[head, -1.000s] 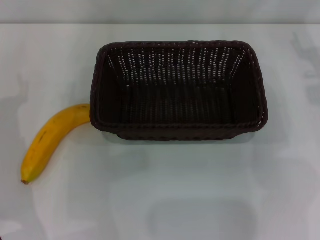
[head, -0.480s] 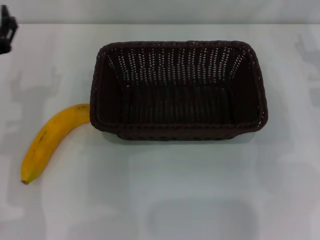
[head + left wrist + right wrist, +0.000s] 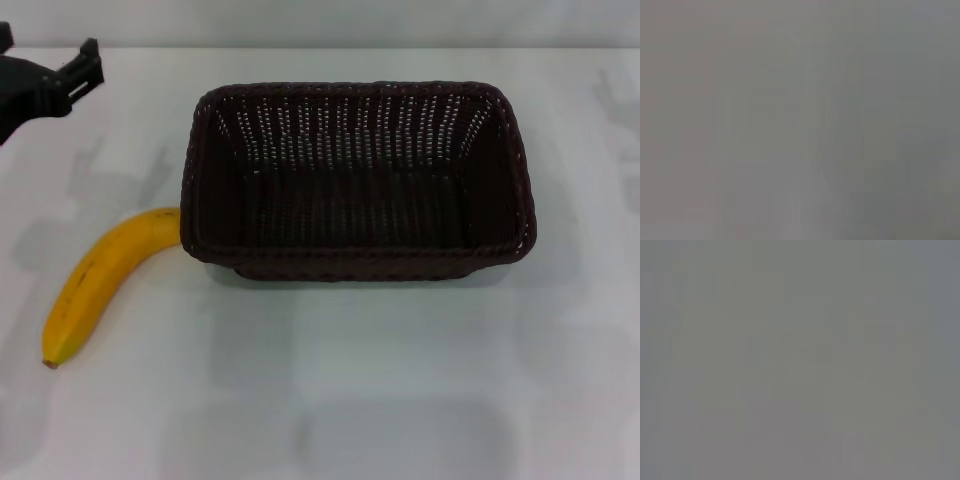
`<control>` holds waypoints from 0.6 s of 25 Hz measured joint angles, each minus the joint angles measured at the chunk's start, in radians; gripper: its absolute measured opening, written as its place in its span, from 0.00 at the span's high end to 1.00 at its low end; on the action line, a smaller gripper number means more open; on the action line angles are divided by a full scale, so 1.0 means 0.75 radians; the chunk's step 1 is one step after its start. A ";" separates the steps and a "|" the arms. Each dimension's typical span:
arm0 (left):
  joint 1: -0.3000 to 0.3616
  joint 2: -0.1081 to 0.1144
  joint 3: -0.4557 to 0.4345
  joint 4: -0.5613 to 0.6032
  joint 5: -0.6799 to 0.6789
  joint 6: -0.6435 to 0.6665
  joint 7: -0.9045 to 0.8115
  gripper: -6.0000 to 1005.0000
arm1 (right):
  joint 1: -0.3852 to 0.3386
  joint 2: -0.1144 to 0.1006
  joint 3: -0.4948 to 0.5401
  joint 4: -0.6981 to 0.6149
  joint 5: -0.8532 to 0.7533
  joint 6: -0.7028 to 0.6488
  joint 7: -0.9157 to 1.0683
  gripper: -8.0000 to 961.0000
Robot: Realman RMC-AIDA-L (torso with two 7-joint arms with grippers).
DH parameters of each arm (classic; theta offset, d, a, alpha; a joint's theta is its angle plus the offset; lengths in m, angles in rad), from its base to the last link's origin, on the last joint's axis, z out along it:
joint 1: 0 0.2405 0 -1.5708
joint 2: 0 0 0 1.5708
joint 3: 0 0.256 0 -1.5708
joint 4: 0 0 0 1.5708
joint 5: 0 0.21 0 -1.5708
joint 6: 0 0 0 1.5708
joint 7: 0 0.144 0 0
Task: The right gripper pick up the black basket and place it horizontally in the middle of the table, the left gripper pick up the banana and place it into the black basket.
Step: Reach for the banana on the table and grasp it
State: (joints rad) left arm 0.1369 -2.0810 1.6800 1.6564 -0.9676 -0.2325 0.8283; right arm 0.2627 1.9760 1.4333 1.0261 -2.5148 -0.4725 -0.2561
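The black basket (image 3: 357, 180) lies lengthwise across the middle of the white table (image 3: 400, 380), open side up and empty. The yellow banana (image 3: 98, 282) lies on the table to its left, with its upper end touching the basket's front left corner. My left gripper (image 3: 47, 60) is at the far left edge, up above the table and well behind the banana, open and empty. My right gripper is out of view. Both wrist views show only plain grey.
The table's back edge meets a grey wall (image 3: 320, 20). Bare tabletop lies in front of the basket and to its right.
The left gripper has come into view at the far left and moved in to the right. The basket and banana have not moved.
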 joint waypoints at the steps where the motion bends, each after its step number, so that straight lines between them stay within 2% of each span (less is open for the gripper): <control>1: -0.003 0.000 -0.033 0.020 0.000 -0.071 -0.006 0.12 | 0.001 0.000 0.001 0.000 -0.002 0.000 0.005 0.17; 6: -0.034 0.002 -0.176 0.079 0.015 -0.370 -0.088 0.12 | 0.008 -0.005 0.001 0.004 -0.007 0.000 0.027 0.17; 9: -0.094 0.004 -0.292 0.121 0.113 -0.599 -0.231 0.12 | 0.008 -0.006 0.001 0.007 -0.007 0.000 0.027 0.17; 12: -0.207 0.007 -0.421 0.153 0.279 -0.888 -0.438 0.12 | 0.008 -0.006 0.001 0.013 -0.007 0.003 0.027 0.17; 15: -0.332 0.008 -0.535 0.162 0.398 -1.183 -0.552 0.12 | 0.008 -0.006 0.001 0.016 -0.007 0.005 0.028 0.17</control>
State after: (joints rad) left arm -0.1122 -2.0751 1.2785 1.7776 -0.6689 -1.1197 0.4141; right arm 0.2690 1.9711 1.4343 1.0384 -2.5204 -0.4690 -0.2353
